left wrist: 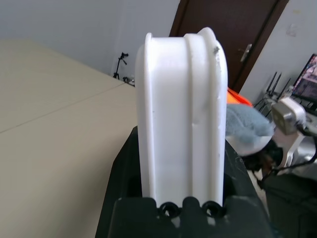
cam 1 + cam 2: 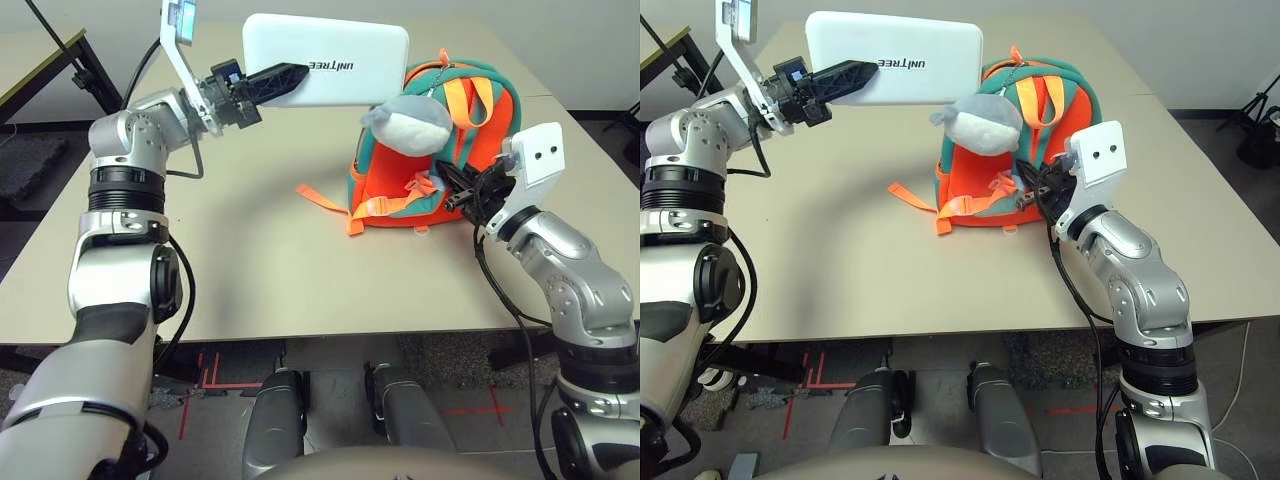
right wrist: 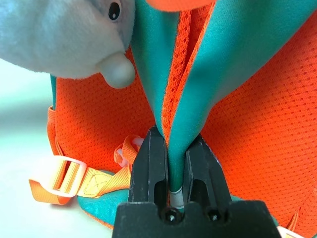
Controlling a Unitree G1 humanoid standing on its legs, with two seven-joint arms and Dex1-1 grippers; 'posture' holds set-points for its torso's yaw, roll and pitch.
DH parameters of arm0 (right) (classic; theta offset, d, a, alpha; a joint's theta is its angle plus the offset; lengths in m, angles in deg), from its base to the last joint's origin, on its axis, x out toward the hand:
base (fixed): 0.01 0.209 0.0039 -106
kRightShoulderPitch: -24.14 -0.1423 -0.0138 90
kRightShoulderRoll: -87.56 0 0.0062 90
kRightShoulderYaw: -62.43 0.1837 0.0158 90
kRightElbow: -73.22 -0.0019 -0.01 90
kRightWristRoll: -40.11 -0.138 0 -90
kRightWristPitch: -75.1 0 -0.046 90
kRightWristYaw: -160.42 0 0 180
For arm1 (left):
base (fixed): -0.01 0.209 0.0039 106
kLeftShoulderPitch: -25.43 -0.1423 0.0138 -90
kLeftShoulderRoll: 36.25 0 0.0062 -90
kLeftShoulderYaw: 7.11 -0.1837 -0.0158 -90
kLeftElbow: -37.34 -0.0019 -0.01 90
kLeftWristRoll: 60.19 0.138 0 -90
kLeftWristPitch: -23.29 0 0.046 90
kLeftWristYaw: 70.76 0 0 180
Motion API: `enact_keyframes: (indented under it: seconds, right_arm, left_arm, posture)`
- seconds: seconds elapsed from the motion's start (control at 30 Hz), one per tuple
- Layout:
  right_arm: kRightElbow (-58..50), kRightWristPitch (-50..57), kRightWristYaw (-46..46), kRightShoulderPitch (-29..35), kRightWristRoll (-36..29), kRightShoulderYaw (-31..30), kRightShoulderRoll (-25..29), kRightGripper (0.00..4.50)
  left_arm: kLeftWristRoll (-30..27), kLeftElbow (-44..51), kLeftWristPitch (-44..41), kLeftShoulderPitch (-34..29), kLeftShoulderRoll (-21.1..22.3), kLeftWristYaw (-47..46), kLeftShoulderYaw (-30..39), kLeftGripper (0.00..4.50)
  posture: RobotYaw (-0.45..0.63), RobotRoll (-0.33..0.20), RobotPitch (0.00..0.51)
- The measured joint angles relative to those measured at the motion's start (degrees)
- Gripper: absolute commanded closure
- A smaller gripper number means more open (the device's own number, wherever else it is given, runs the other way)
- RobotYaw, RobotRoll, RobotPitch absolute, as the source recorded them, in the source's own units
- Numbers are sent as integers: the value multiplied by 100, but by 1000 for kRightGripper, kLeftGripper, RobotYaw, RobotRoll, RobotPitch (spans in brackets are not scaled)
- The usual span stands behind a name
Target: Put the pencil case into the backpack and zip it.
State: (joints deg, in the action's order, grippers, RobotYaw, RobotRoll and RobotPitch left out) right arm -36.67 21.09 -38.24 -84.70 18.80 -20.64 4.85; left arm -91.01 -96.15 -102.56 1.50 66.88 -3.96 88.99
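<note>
A: Starting nearest the robot: what is the right gripper doing?

B: It is pinching the teal trim of the orange backpack on its right-hand side; the right wrist view is showing the two black fingers closed tight on that folded edge, presumably to keep the mouth held; the backpack is standing upright on the beige table, one loose orange strap trailing off its left side.

A: And the pencil case?

B: The white pencil case is hanging in the air just above and to the left of the backpack, well clear of the table; the left gripper is clamping its left end, fingers shut flat on both faces; its long axis is lying level, pointing from the gripper towards the backpack's top.

A: So which way is the coming move going?

B: I am judging rightwards and down from the left gripper, with the case tipped end-first into the opening; the left arm is the one carrying it.

A: Anything in the way?

B: The grey plush charm is dangling in front of the backpack's top, just under the case's far end; the orange top handle is also sitting there; whether the zip is gaping wide enough I cannot tell.
</note>
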Motion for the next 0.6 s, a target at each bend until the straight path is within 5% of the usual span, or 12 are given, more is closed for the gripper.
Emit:
enact_keyframes:
  seconds: [0.27, 0.6]
  right_arm:
    - [96, 0, -68, -58, 4, 3, 39, 4407]
    - [120, -12, -72, -86, 13, 0, 38, 4407]
  left_arm:
    - [598, -284, 334, 151, -238, 593, -537, 3167]
    - [1395, -1819, 1472, 941, -837, 843, -732, 3167]
  posture:
    - [-234, 0, 94]
    - [-264, 0, 82]
